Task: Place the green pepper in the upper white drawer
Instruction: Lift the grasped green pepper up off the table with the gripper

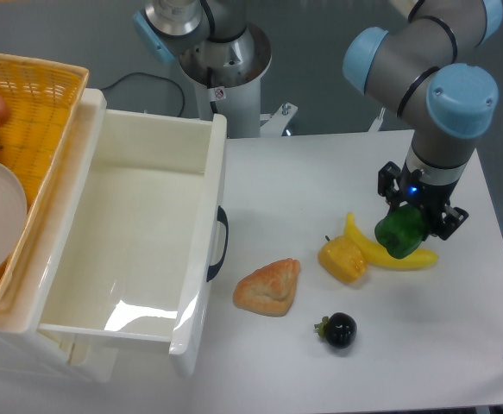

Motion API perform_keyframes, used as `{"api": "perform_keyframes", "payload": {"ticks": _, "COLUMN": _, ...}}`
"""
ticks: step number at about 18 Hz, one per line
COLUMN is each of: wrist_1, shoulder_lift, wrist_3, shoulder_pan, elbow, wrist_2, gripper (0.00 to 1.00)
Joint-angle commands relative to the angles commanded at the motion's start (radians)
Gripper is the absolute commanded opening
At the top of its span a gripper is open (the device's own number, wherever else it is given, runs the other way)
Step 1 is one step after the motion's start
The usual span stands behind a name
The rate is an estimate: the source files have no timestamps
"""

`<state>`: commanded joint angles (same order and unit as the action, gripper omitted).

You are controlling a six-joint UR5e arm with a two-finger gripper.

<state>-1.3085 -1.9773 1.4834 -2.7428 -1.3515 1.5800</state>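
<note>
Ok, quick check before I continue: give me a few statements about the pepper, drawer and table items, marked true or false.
1. The pincer is closed around the green pepper. True.
2. The green pepper already lies inside the upper white drawer. False: it is at the table's right side, by the banana.
3. The drawer holds a pastry. False: the pastry lies on the table, and the drawer looks empty.
4. A small dark round fruit lies nearer the camera than the yellow-orange pepper piece. True.
</note>
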Motion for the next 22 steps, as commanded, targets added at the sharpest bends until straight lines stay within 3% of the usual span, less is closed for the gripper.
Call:
{"api": "perform_keyframes", "payload": {"ticks": 3, "wrist_1": -0.002, "shoulder_lift": 0.012, "wrist_3": -0.003, "shoulder_pan": 0.002, "elbow": 0.0, "wrist_2": 0.0, "gripper": 0.41}}
{"api": "perform_keyframes", "payload": {"ticks": 9, "wrist_1": -0.077, "shoulder_lift": 0.081, "wrist_3": -0.066, "shoulder_pan": 0.015, "elbow": -0.005, "wrist_2": -0.02, "gripper": 0.41}}
{"api": "perform_keyframes", "payload": {"ticks": 18, "wrist_1": -0.101, "shoulder_lift": 0.196, "wrist_3": -0.4, "shoulder_pan": 0.107, "elbow": -0.014, "wrist_2": -0.153, "gripper": 0.41}}
{"api": "perform_keyframes", "payload": {"ticks": 22, "wrist_1": -0.161, "shoulder_lift": 0.251, "wrist_3": -0.462, "shoulder_pan": 0.147, "elbow": -0.017, "wrist_2": -0.195, "gripper": 0.41}}
